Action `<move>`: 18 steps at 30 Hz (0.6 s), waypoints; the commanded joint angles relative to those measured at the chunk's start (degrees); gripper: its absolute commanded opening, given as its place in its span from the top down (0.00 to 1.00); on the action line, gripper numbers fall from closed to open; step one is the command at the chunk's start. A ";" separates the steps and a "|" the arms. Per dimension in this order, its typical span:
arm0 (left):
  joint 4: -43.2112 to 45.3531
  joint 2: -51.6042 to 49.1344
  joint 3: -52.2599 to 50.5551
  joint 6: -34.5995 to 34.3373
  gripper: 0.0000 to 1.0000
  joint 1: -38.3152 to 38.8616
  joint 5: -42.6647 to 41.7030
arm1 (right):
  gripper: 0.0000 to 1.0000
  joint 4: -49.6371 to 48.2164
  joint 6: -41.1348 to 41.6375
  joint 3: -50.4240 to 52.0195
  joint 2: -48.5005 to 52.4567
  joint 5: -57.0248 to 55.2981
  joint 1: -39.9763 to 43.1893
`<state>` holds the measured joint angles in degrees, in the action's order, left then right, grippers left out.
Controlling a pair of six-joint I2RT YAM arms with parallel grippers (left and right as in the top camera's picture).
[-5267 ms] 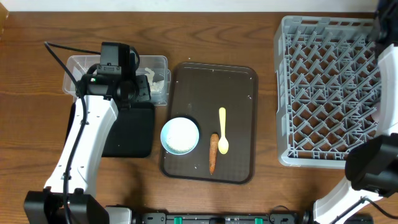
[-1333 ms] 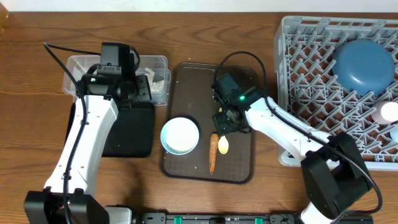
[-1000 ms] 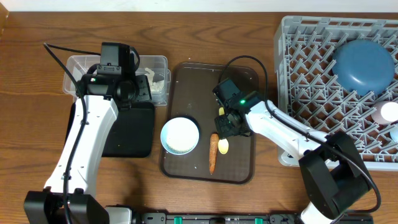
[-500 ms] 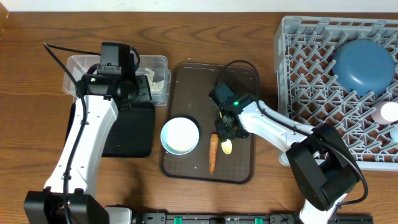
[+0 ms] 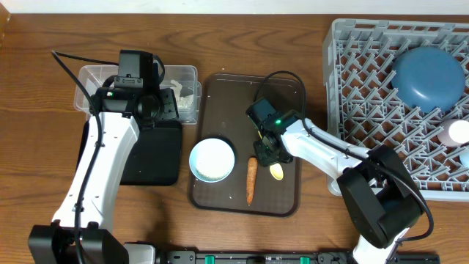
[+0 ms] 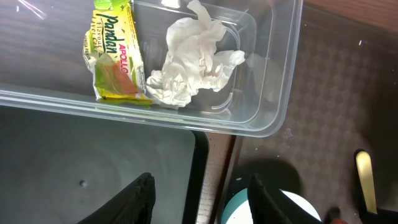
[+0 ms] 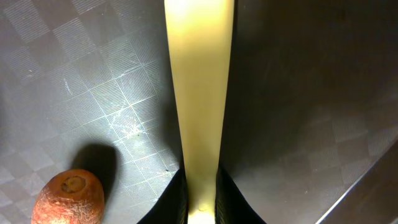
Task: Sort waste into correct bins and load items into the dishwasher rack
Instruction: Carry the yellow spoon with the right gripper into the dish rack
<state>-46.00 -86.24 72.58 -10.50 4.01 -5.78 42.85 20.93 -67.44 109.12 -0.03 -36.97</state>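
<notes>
My right gripper [image 5: 267, 147] [image 7: 200, 198] is shut on the yellow spoon [image 7: 198, 93] over the brown serving tray [image 5: 286, 99]; the spoon's bowl [image 5: 276, 171] pokes out below it. The carrot [image 5: 250, 180] [image 7: 67, 196] lies just left of it, next to the white bowl [image 5: 212, 160]. My left gripper [image 6: 199, 196] is open and empty above the black tray [image 5: 157, 158] [image 6: 93, 162]. The clear tub [image 5: 88, 77] [image 6: 267, 81] holds the snack wrapper [image 6: 115, 56] and the white tissue [image 6: 189, 59]. The grey rack [image 5: 366, 110] holds the dark blue plate [image 5: 429, 70] and a cup [image 5: 458, 132].
The rack stands at the table's right edge. The brown serving tray lies between the bins and the rack. The bowl's rim [image 6: 249, 211] shows at the bottom of the left wrist view.
My right arm came from the rack to the serving tray and closed on the spoon. The spoon has shifted a little right. The plate and a cup now sit in the rack. The left arm has not moved.
</notes>
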 commanded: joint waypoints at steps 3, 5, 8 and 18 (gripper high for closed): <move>-0.02 0.52 0.42 -0.11 0.50 -0.20 0.44 | 0.94 0.22 -1.14 0.44 1.18 0.07 -0.07; -0.02 0.52 0.42 -0.11 0.50 -0.20 0.44 | 0.98 0.28 -2.95 0.22 1.14 0.20 -0.07; -0.02 0.52 0.42 -0.11 0.50 -0.20 0.44 | 0.99 1.46 -3.85 -1.14 0.92 0.26 0.15; -0.04 0.52 0.42 -0.11 0.50 -0.20 0.44 | 0.99 5.64 -6.91 -9.49 -2.54 0.24 7.63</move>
<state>-46.04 -86.24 72.58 -10.50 4.01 -5.80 47.57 16.71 -74.15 109.01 0.43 -32.21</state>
